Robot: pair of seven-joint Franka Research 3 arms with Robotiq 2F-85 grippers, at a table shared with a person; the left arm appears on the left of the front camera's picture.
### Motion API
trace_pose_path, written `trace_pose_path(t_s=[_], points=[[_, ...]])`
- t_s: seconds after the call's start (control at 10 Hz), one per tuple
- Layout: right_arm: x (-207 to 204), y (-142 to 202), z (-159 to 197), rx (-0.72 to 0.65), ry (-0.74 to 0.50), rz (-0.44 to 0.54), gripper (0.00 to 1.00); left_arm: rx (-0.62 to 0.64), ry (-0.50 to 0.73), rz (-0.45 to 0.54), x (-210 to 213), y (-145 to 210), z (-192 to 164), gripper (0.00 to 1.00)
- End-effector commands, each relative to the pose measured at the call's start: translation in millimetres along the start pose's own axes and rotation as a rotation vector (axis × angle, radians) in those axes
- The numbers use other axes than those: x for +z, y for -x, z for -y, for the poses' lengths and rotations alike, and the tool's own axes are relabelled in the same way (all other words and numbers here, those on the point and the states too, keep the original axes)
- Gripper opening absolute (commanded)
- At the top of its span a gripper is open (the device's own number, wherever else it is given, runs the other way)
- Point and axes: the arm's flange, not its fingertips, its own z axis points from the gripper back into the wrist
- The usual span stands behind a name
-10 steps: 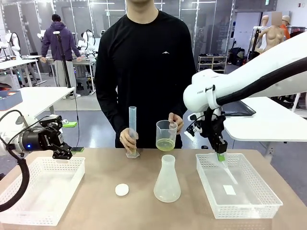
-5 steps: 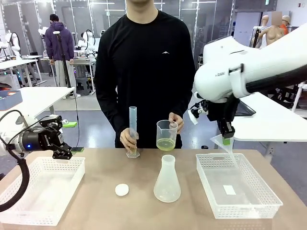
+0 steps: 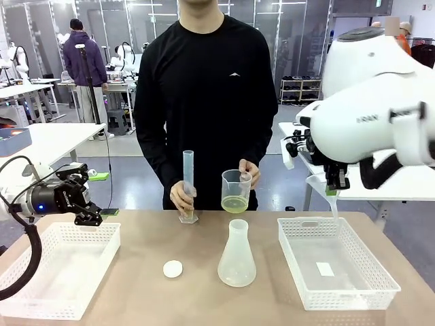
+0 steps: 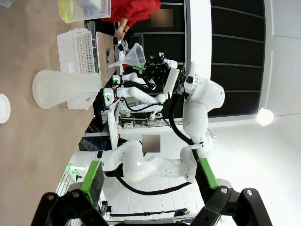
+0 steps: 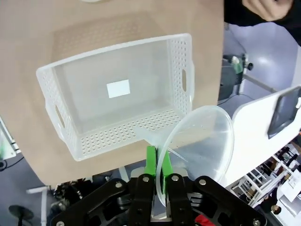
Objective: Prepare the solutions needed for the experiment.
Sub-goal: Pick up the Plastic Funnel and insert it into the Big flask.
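**Funnel withdrawn from the basket.** The right gripper (image 3: pixel 334 187) is shown raised above the far rim of the white perforated plastic basket (image 3: pixel 294 225) on the robot's right. Its green-padded fingers (image 5: pixel 151 161) are pressed together on the rim of a clear plastic funnel (image 5: pixel 201 139). One second earlier the same gripper stood low at that rim, with the funnel still lying inside the basket. Since then the funnel has been lifted out, and the arm has swung up and toward the picture's right. The funnel's stem now hangs just over the rim, touching nothing.

The funnel is thus judged to be secured, and its placing in the neck of the frosted white conical flask (image 3: pixel 237 257) is judged to be the step in hand. The flask stands upright and bare-mouthed at mid-table, well apart from the funnel.

The solutions (image 3: pixel 235 204), a shallow pale yellow-green liquid, are held in a clear plastic beaker (image 3: pixel 236 183). The beaker is kept level by one hand of the person (image 3: pixel 251 172), behind the flask. A tall clear graduated cylinder (image 3: pixel 187 178) is steadied on the wooden table (image 3: pixel 143 248) by the other hand (image 3: pixel 181 199).

These items, the small white round disc (image 3: pixel 172 269) and the left gripper (image 3: pixel 89 219) are unchanged from the earlier frame. The left gripper's fingers (image 4: pixel 91 176) are spread wide and hold nothing, above the far edge of the second white basket (image 3: pixel 41 299).
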Motion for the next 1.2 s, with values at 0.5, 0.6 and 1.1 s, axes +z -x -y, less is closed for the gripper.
trace_pose_path(t_s=[0.5,0.6,1.1], points=[[12.2,10.5,-19.2,-0.047,0.086,0.051,0.0,-0.003,0.003,-0.007,0.5,0.2,1.8,1.0],[12.2,10.5,-19.2,-0.047,0.086,0.051,0.0,-0.003,0.003,-0.007,0.5,0.2,1.8,1.0],[15.6,-7.3,-20.7,0.015,0.107,0.087,0.05,-0.003,0.003,-0.007,0.5,0.2,1.8,1.0]])
